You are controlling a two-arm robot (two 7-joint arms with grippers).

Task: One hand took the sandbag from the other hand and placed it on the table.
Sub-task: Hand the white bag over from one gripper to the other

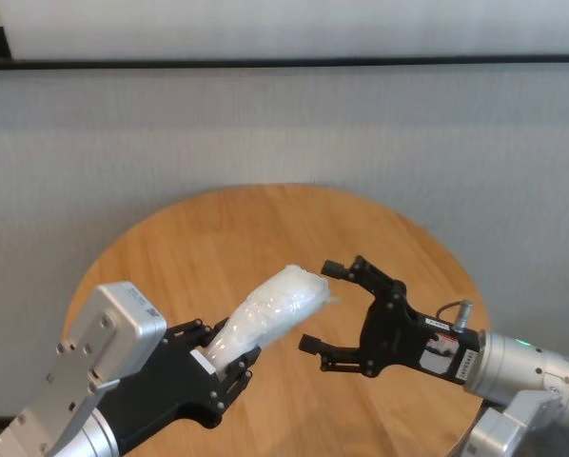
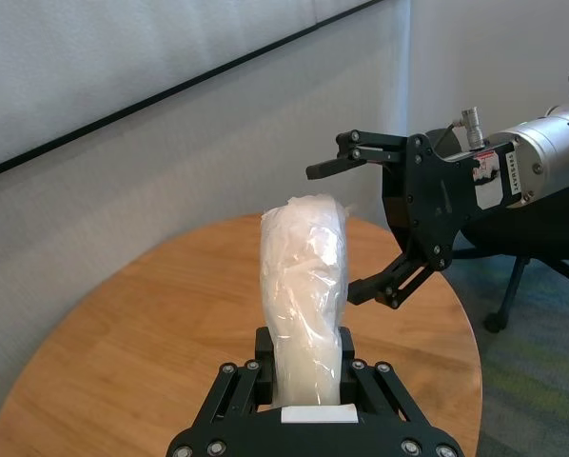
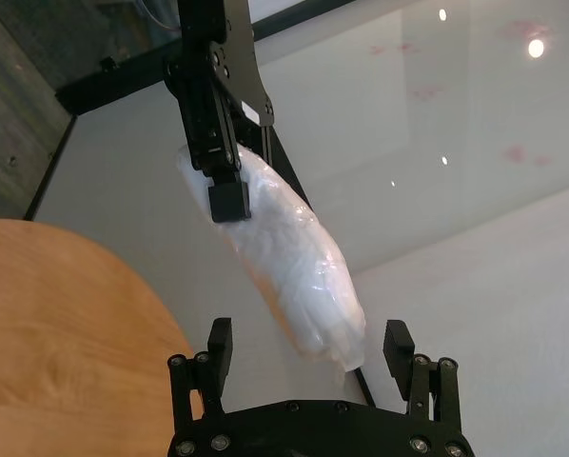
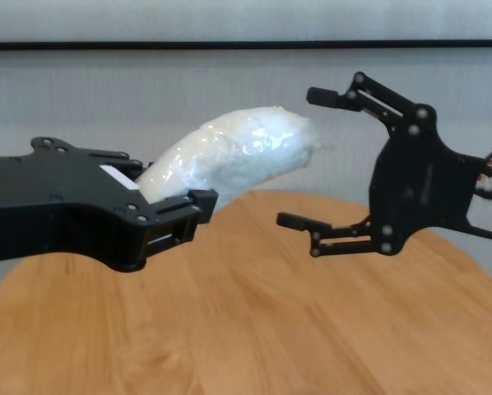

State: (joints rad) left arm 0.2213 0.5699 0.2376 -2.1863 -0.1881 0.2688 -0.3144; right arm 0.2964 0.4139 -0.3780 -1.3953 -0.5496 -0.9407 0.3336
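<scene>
My left gripper (image 1: 223,350) is shut on the lower end of the white crinkly sandbag (image 1: 270,314) and holds it tilted up above the round wooden table (image 1: 218,238). The bag's free end points toward my right gripper (image 1: 320,306), which is open, with the bag's tip just at the mouth of its fingers and not touching them. The left wrist view shows the sandbag (image 2: 304,276) upright in the left gripper (image 2: 305,343), with the open right gripper (image 2: 337,233) beyond. In the right wrist view the sandbag's (image 3: 294,248) end lies between the right gripper's (image 3: 308,333) spread fingers.
A grey wall (image 1: 284,124) stands behind the table. A black chair base (image 2: 508,295) stands on the floor beyond the table's right side. The table's far rim (image 4: 254,197) lies well beyond both grippers.
</scene>
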